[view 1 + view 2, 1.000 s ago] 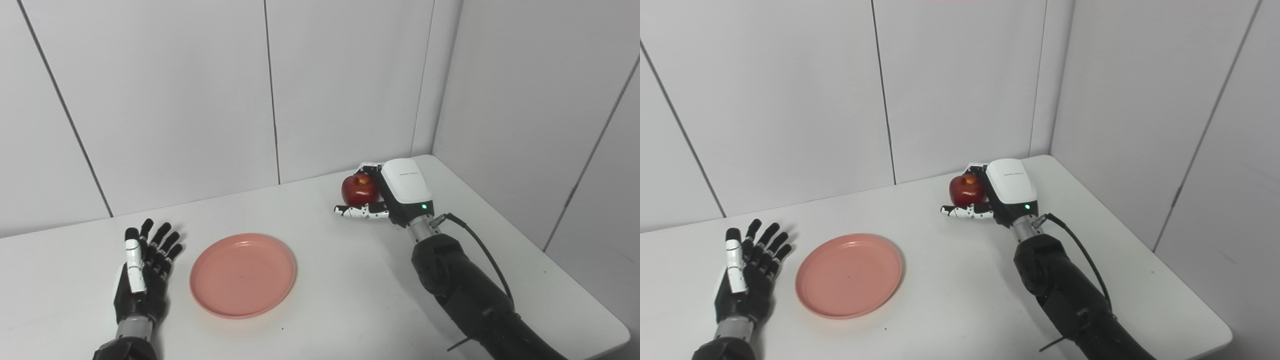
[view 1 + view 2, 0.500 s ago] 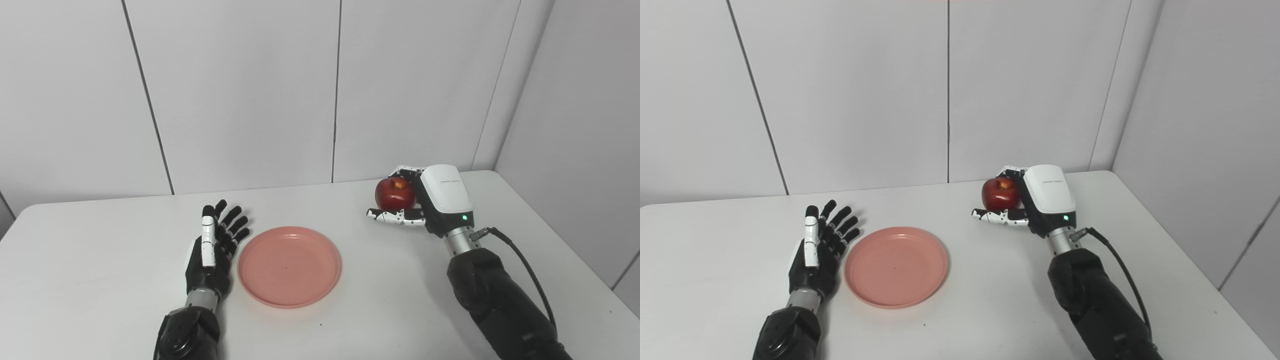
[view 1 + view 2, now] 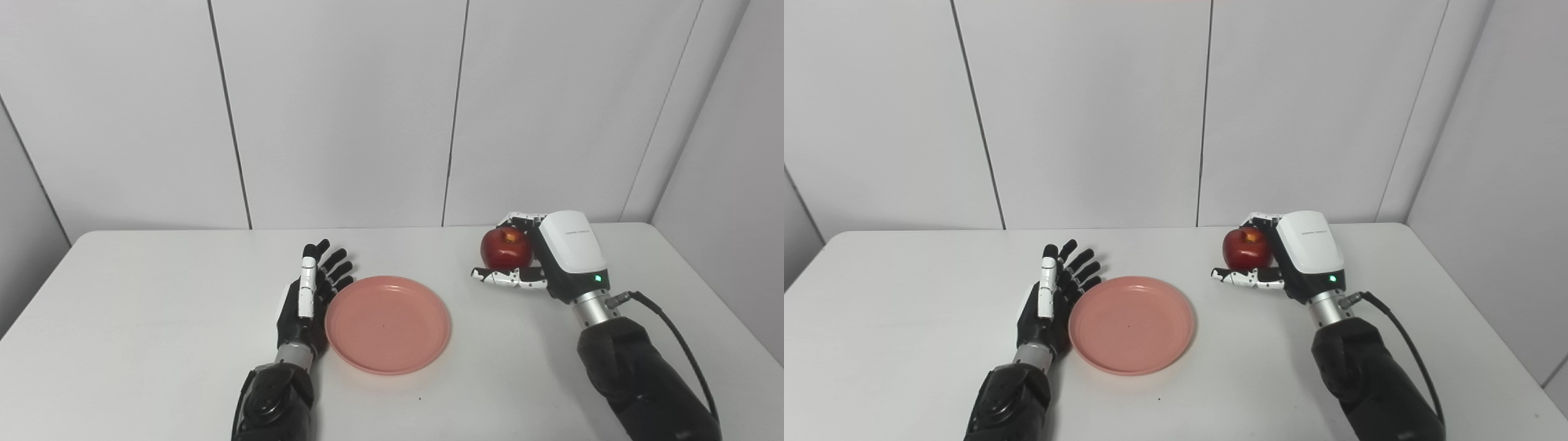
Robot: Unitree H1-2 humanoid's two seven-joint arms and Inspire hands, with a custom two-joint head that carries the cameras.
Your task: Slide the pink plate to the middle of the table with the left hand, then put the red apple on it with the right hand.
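Pushing the pink plate (image 3: pixel 388 323) is still under way: left hand (image 3: pixel 308 298) rests flat, fingers spread, against its left rim; right hand (image 3: pixel 554 262) (wrapped around the red apple (image 3: pixel 506 248)) must lift it onto the plate.

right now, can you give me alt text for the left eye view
A right robot hand grips a red apple just above a white table, to the right of an empty pink plate. The left robot hand rests open, fingers spread, against the plate's left rim.

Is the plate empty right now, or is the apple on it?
Empty. The plate shows bare pink; the apple sits apart, in the right robot hand.
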